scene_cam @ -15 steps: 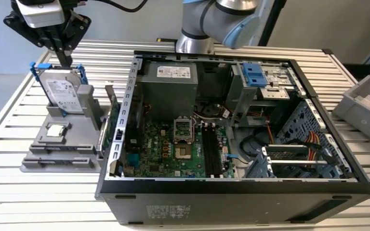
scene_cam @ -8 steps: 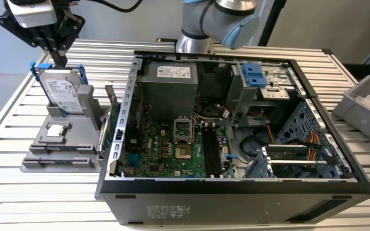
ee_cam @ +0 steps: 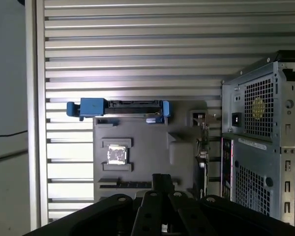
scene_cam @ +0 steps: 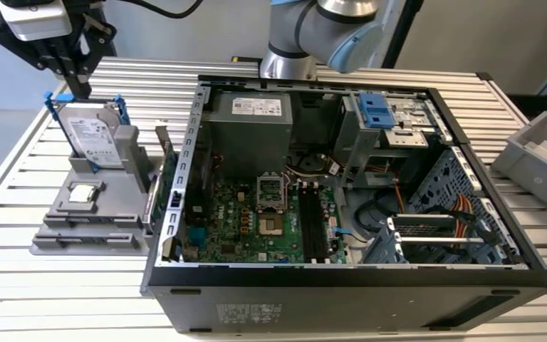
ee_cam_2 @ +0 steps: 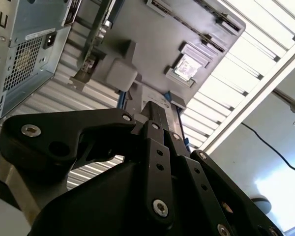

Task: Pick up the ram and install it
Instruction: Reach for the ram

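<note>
The gripper [ee_cam: 161, 178] sits closest, its black linkage in the foreground of both wrist views; its fingers are drawn together with nothing between them. In the exterior view it hangs, pointing down, over the far edge of the silver hard drive [scene_cam: 93, 135] in its blue frame; whether it touches the frame I cannot tell. The drive stands upright in a grey holder [scene_cam: 93, 229] at the exterior view's left; a small square CPU chip [scene_cam: 83, 192] lies in a pocket in front of it. The ram [scene_cam: 167, 160] lies in the narrow slots at the front of the holder, next to the open computer case [scene_cam: 350, 274] – apart from the gripper. Holder and case rest on a slatted metal worktop [scene_cam: 65, 292]; inside the case lies the motherboard [scene_cam: 245, 214] with its black slots [scene_cam: 312, 221].
</note>
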You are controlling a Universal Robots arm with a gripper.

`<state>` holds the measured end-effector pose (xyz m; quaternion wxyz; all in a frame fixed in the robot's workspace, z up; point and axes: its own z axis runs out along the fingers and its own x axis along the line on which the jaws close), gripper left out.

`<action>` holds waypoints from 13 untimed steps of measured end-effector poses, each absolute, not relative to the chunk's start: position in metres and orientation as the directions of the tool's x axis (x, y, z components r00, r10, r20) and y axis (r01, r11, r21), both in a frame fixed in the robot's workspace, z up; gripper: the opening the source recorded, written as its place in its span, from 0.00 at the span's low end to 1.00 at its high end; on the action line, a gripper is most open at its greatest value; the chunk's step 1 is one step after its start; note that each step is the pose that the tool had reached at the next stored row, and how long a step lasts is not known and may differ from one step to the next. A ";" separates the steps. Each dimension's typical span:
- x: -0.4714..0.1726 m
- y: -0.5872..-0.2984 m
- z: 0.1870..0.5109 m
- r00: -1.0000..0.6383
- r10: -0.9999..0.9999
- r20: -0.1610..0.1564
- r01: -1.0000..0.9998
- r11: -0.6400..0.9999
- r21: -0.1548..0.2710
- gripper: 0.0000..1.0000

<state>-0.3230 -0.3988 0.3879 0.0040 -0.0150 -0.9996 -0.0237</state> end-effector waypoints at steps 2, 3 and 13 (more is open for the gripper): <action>-0.325 -0.399 0.388 -1.000 0.029 0.009 0.030 0.998 0.047 0.00; -0.326 -0.399 0.388 -1.000 0.029 0.009 0.029 0.998 0.047 0.00; -0.328 -0.399 0.388 -1.000 0.027 0.012 0.027 0.999 0.047 0.00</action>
